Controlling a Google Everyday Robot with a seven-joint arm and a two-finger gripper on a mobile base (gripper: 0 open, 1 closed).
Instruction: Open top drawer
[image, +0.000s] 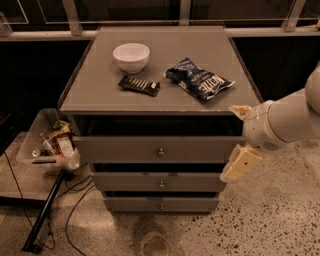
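Note:
The top drawer (125, 149) is the widest grey front of the cabinet, with a small round metal knob (161, 151) at its middle. A dark gap runs between it and the cabinet top. My gripper (240, 137) is at the right end of the drawer front, well right of the knob. Its cream fingers are spread open, one finger (240, 110) level with the cabinet top's edge and the other (242, 164) below the drawer front. It holds nothing.
On the cabinet top (100, 90) lie a white bowl (131, 56), a dark snack bar (139, 85) and a dark chip bag (199, 79). Two narrower drawer fronts (161, 182) sit below. A bin of rubbish (52, 142), a black pole and cables are at the left.

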